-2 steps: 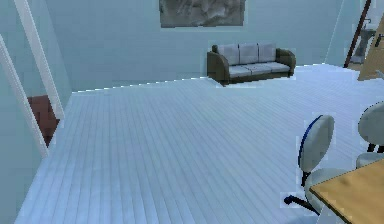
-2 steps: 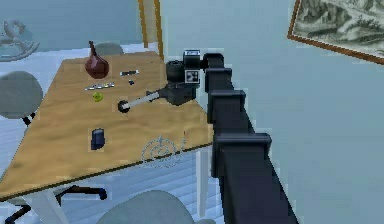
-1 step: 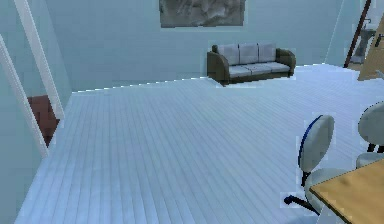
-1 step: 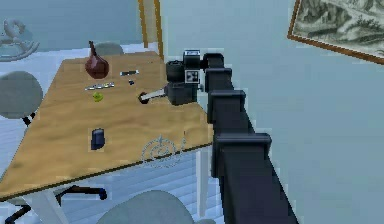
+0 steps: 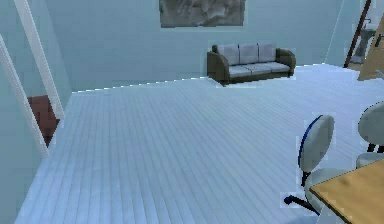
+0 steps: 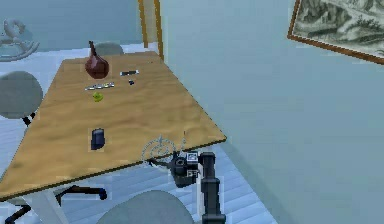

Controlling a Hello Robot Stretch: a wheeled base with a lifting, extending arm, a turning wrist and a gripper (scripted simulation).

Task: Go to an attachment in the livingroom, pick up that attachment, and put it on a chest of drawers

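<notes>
**Forward view.** One grey sofa (image 5: 251, 62) against the far wall, with one picture (image 5: 201, 11) above it. Two office chairs (image 5: 316, 146). One corner of a wooden table (image 5: 356, 196).

**Arm side view.** The full tabletop (image 6: 55, 150) carries six small things:
- one dark red vase (image 6: 97, 65)
- one dark bit (image 6: 130, 73)
- one pale strip (image 6: 101, 88)
- one green speck (image 6: 97, 97)
- one dark block (image 6: 97, 138)
- one other dark bit (image 6: 160, 148)

The attachment cannot be picked out among them. One framed picture (image 6: 340, 30) hangs on the wall.

The arm (image 6: 211, 195) rises from the bottom edge. The gripper (image 6: 180, 162) is at the table's near edge, and I cannot tell whether it holds anything.
</notes>
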